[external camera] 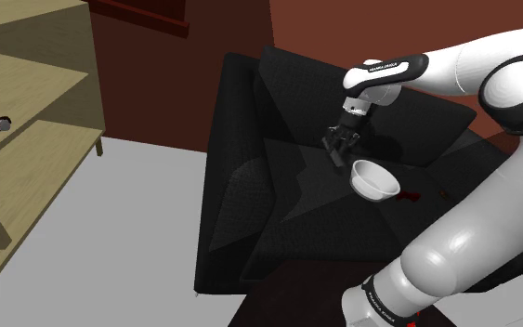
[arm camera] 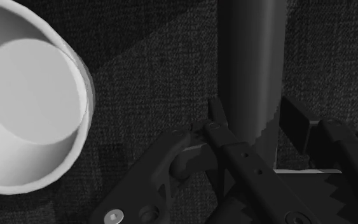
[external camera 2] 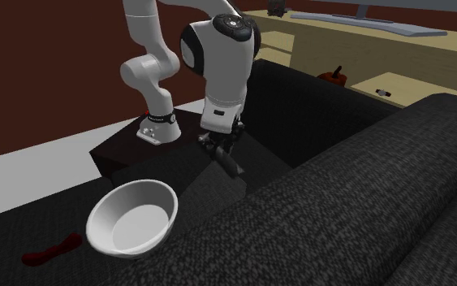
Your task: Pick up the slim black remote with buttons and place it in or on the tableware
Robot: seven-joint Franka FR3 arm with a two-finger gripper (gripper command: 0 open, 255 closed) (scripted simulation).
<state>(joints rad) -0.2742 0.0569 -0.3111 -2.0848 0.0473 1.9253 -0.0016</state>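
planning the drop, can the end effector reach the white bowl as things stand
Probably yes: the white bowl sits open side up on the sofa beside the end effector, nothing between them or covering it.

Living rm: black sofa [external camera: 241,200], wood shelves [external camera: 27,79].

Gripper [external camera 2: 224,153] clasps slim black remote [external camera 2: 234,168] over dark sofa [external camera 2: 364,211], up-right of 1 white bowl [external camera 2: 131,218]; red obj [external camera 2: 52,250] near bowl's left.
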